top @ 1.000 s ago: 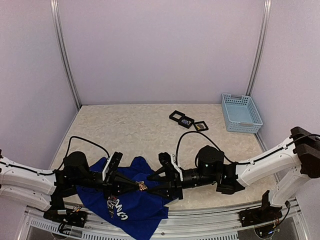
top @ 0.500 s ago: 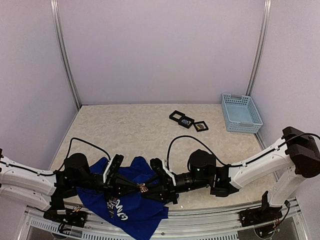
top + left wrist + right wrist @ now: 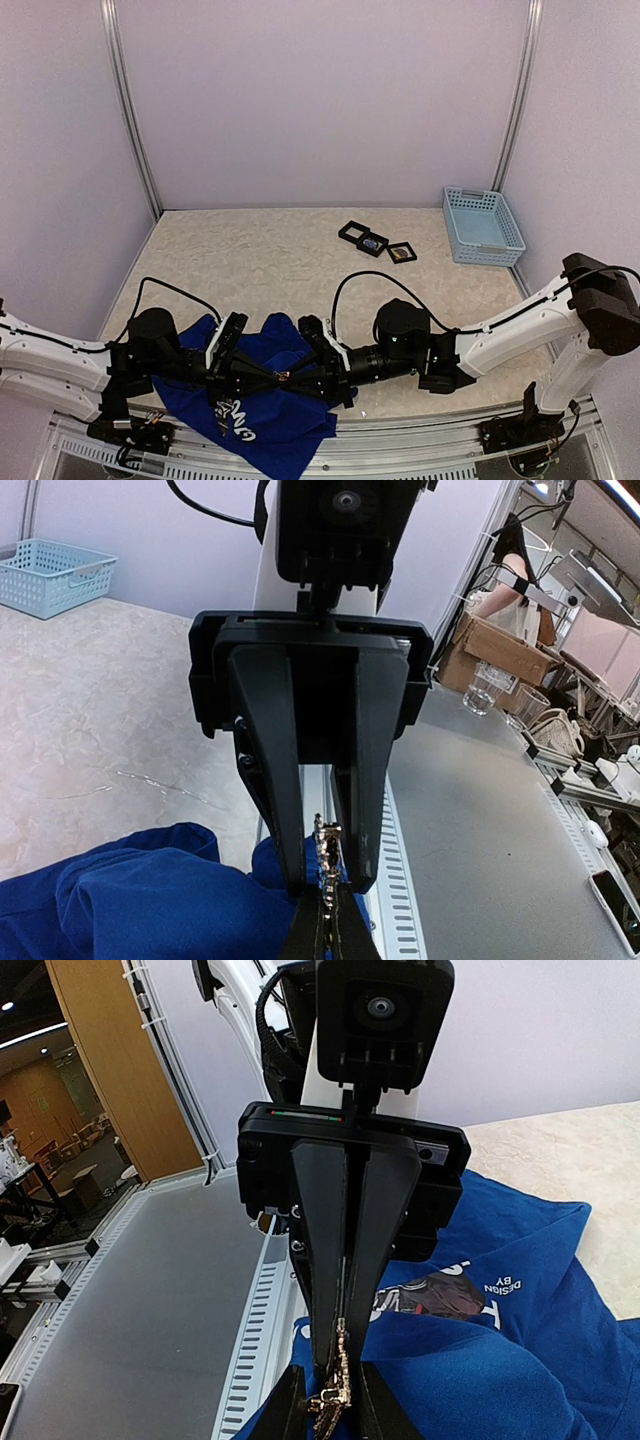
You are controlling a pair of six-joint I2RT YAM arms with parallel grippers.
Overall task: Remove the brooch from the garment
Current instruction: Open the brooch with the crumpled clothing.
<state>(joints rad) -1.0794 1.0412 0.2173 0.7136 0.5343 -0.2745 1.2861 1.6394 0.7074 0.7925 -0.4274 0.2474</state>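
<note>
The garment [image 3: 255, 415], a royal-blue T-shirt with white lettering, lies crumpled at the table's near edge. The brooch [image 3: 283, 376], small and gold, is held in the air above the garment, between the two grippers. My left gripper [image 3: 268, 373] comes in from the left and is shut on the brooch's lower part [image 3: 322, 920]. My right gripper [image 3: 298, 377] meets it tip to tip from the right. Its fingers [image 3: 275, 780] straddle the brooch [image 3: 335, 1395] with a thin gap on each side. In the right wrist view the left gripper's fingers [image 3: 325, 1240] are pressed together.
Several black square frames [image 3: 375, 242] lie at the back right, beside a light-blue basket [image 3: 483, 225]. A slotted metal rail [image 3: 400, 440] runs along the near edge, just under the grippers. The tent walls close in the table on three sides.
My right gripper has slid left up to the brooch and its jaws have narrowed around it. The left gripper has held its grip, barely moving.
</note>
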